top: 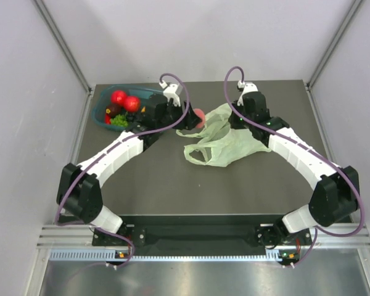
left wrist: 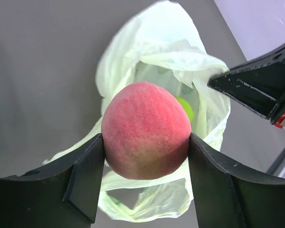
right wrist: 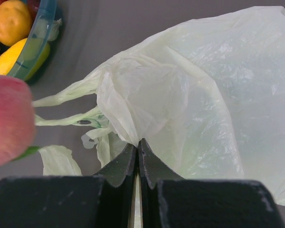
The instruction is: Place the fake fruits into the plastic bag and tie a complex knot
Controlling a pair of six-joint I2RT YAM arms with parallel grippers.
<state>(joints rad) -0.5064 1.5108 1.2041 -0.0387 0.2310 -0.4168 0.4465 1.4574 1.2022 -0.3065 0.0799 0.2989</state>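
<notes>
Left gripper [left wrist: 146, 142] had the round, matte pink-red peach [left wrist: 145, 126] clamped btw its black jaws, at the mouth of the crinkly pale-green plastic bag [left wrist: 173, 52]. Right gripper [right wrist: 138, 148] was pinched tight on the bag's thin film.

The round speckled plastic peach [left wrist: 145, 130] is blushing pink-red over yellow; the crinkly translucent plastic bag [left wrist: 175, 52] is showing pale green.

The plastic bag [right wrist: 190, 95] is shown as thin, crinkled, translucent film. The peach [left wrist: 146, 130] is finished matt, with fine speckling. The fingers [left wrist: 83, 180] of the left gripper [left wrist: 146, 142] are moulded in matt black plastic. The tray [right wrist: 40, 33] is rendered in glossy translucent plastic, and the table [top: 160, 179] in a matt surface.
</notes>
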